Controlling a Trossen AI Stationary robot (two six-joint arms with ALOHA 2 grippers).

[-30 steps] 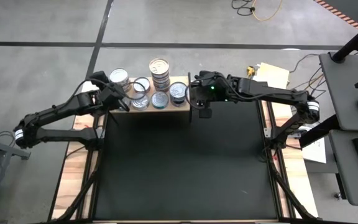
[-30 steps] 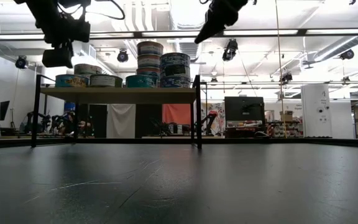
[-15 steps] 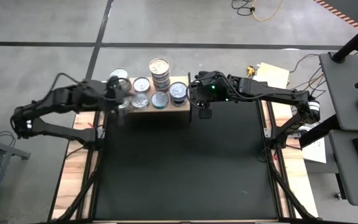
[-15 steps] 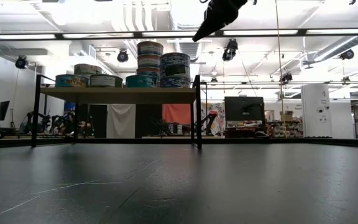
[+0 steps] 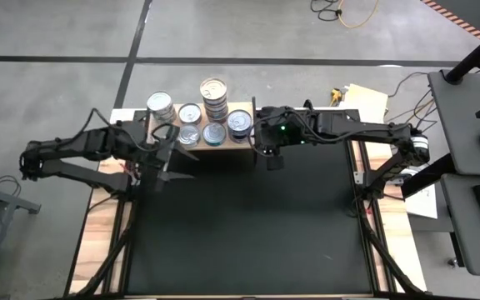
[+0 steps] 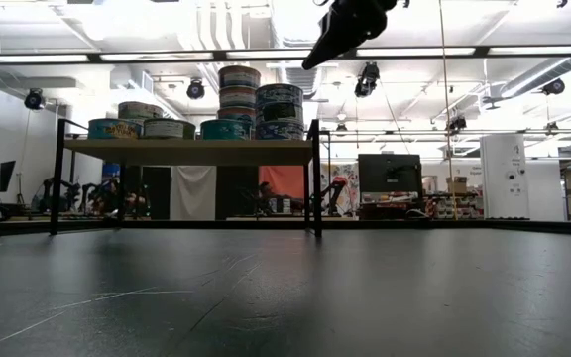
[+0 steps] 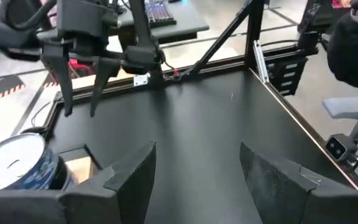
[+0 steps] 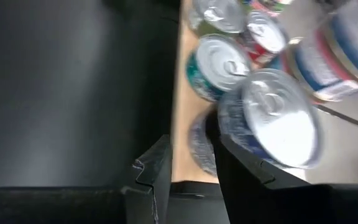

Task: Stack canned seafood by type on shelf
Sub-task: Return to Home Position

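Since every can in sight stands on the shelf [image 5: 238,143] and neither gripper holds one, the stacking is judged done, and the step in hand is taken to be the arms' return to rest.

From above, the shelf is seen at upper centre with the cans [image 5: 214,93] on it in stacks and singles. The left gripper [image 5: 163,158] is found just below its left end, over the table [image 5: 248,225], and the right gripper [image 5: 272,152] at its right end.

At table height, the shelf [image 6: 191,152] is shown at upper left, cans on top, and the right gripper [image 6: 317,55] is seen above its right post.

In the left wrist view, the left gripper [image 7: 197,152] is shown with fingers apart and empty, a can [image 7: 14,165] close by. The right gripper [image 7: 79,81] is seen farther off, fingers likewise apart.

In the right wrist view, the right gripper [image 8: 190,143] is shown spread and empty, close over the cans [image 8: 272,118].

Next, both arms are to be drawn back clear of the stacks, so that nothing is brushed.
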